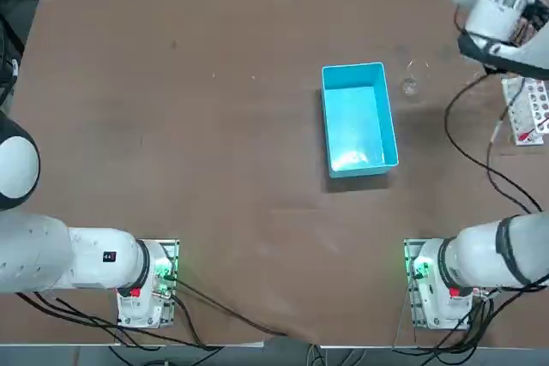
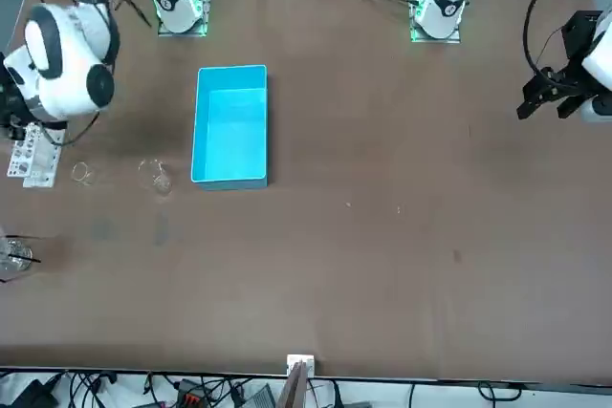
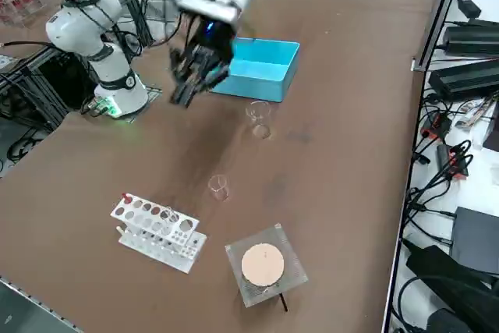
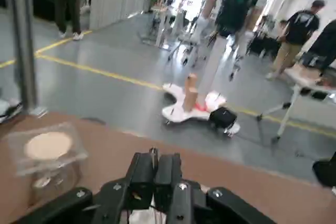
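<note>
Right gripper [image 3: 187, 87]: raised clear of the table [image 3: 351, 154] and touching nothing. Fingers [image 4: 169, 174]: pressed together in the wrist view, with nothing seen between them. They are aimed out over the table's right edge towards the room, not down at the glassware. Beaker [image 3: 260, 119]: upright and empty, just beside the bin [image 3: 249, 88] at its right-hand side. It is well below the fingers and, in the right side view, on the farther side of them from the arm's base. It is round, so it has no long axis to line up with. Second beaker [image 3: 218, 187]: upright, standing apart between the first beaker and the rack [image 3: 156, 232]. Wire gauze on a stand: has a round disc on top, sits near the table's right edge, and lies ahead of the fingers and off to one side. Which beaker lies nearer the fingers cannot be told, given the gripper's height.
</note>
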Controlling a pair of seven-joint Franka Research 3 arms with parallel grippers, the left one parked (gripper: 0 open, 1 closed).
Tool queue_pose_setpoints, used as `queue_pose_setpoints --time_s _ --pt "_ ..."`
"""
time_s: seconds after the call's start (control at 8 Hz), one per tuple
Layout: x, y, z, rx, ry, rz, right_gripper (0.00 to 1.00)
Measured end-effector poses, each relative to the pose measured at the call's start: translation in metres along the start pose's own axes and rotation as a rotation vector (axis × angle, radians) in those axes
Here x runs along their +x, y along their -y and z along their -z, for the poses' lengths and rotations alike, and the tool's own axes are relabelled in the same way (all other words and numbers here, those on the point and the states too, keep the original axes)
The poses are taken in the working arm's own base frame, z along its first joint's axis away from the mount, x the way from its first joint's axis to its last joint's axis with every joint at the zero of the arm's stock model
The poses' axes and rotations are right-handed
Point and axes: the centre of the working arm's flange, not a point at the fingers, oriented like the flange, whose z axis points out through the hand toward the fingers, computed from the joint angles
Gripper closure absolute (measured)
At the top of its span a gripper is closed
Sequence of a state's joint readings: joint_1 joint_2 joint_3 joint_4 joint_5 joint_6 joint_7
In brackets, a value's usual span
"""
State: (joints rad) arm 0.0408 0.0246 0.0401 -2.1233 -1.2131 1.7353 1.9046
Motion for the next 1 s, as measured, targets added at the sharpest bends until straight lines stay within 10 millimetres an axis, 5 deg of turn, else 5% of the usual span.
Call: queue_pose_setpoints --time_s 0.25,0.62,1.0 --pt "-0.003 0.027 0.059 0.01 0.07 -0.023 0.95" --pt "-0.067 0.086 0.13 -0.042 0.12 -0.031 0.95" --pt "-0.127 0.118 0.144 -0.096 0.138 -0.137 0.95"
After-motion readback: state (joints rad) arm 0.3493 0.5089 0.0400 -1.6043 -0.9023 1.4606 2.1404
